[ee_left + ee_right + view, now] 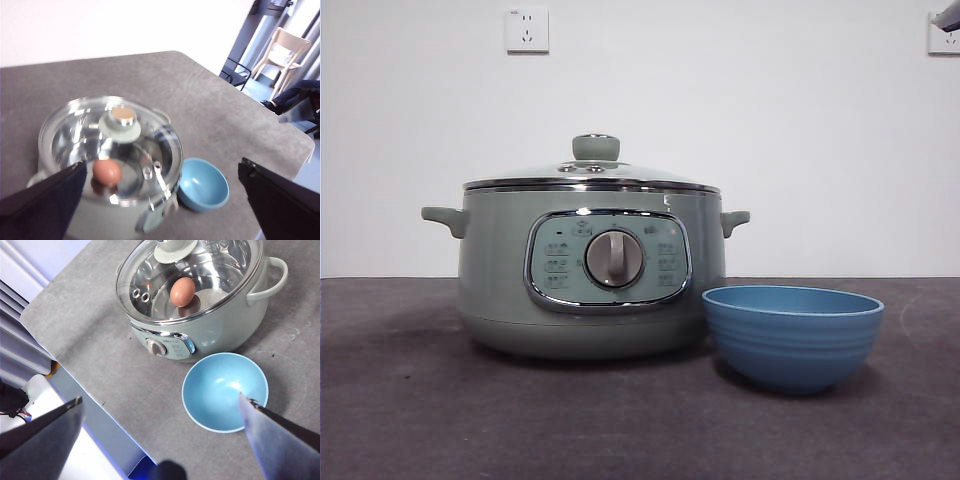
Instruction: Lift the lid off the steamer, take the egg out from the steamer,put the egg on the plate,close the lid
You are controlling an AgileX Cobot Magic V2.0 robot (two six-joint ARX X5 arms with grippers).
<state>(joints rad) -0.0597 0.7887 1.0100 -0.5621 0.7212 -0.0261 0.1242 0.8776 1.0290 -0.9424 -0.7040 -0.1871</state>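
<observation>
lid [592,172] on steamer [500,280], egg [182,291] inside; both grippers spread wide; no readable labels.

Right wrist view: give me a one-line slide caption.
Open right gripper above the empty plate; egg sits inside the steamer under the closed lid.

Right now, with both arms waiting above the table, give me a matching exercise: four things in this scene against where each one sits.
Things:
1. clear glass lid with pale green knob
2. brown egg
3. round blue bowl
4. large sage-green steamer pot

Places:
A. inside the pot, under the glass
B. empty, on the table beside the pot
C. closed on top of the pot
D. on the grey table, dial facing the front view

Pairs: 1-C, 2-A, 3-B, 4-D
</observation>
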